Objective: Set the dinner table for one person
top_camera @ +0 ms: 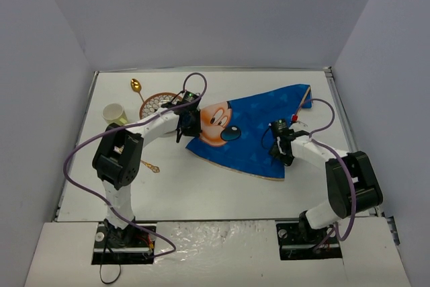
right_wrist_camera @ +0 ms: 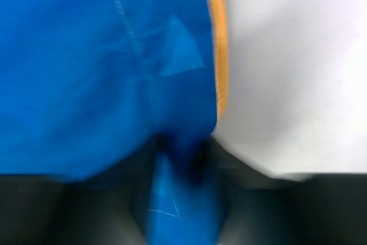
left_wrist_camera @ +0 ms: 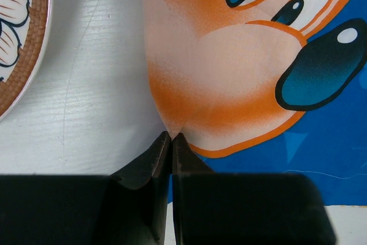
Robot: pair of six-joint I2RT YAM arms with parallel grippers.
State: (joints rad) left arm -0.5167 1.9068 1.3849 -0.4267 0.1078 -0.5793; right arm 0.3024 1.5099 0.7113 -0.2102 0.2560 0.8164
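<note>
Fingers (left_wrist_camera: 155, 164) of the left gripper (left_wrist_camera: 171, 136) are pressed tip to tip on the left edge of the mat (top_camera: 259, 132), pinching the pale orange cartoon face where it meets the table (top_camera: 201, 193). The right gripper (right_wrist_camera: 178, 153) has a fold of blue cloth running down between its fingers and is closing on it just inside the orange-trimmed right edge, though its wrist view is blurred. The mat lies skewed and rumpled across the middle of the white table, its far right corner reaching towards the grey rim and its near edge slanting from left down to right. A patterned plate (top_camera: 151, 105) sits just left of the left gripper, close to the mat's edge but apart from it. A pale cup (top_camera: 114, 113) stands near the left rim and a gold spoon (top_camera: 136, 86) lies beyond the plate. Another gold utensil (top_camera: 149, 166) pokes out from under the left arm. Open white tabletop stretches between the mat's near edge and the arm bases, with a narrower strip along the far rim.
</note>
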